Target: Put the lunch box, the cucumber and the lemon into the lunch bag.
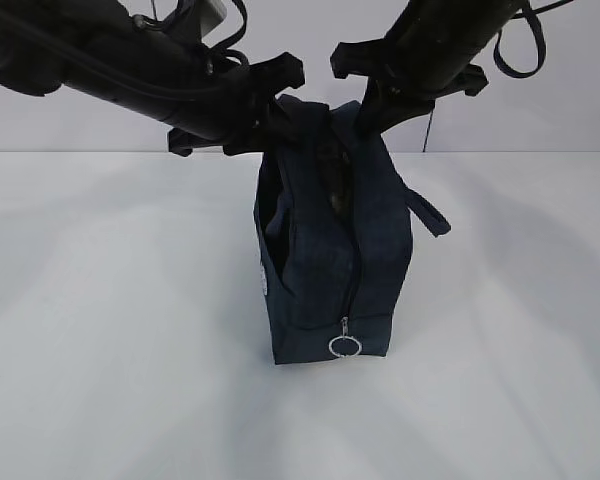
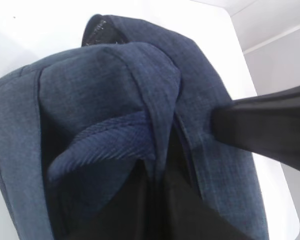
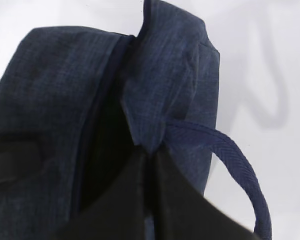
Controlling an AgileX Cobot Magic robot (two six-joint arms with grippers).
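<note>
At the centre of your exterior view the boxy navy fabric lunch bag stands on the white table, its zipper parted at the top and a silver ring pull hanging low on the front. Your left gripper at upper left and right gripper at upper right are each pinched together on the woven cloth at the bag's upper edges, a ribbed strap handle looping out beside the right one
</note>
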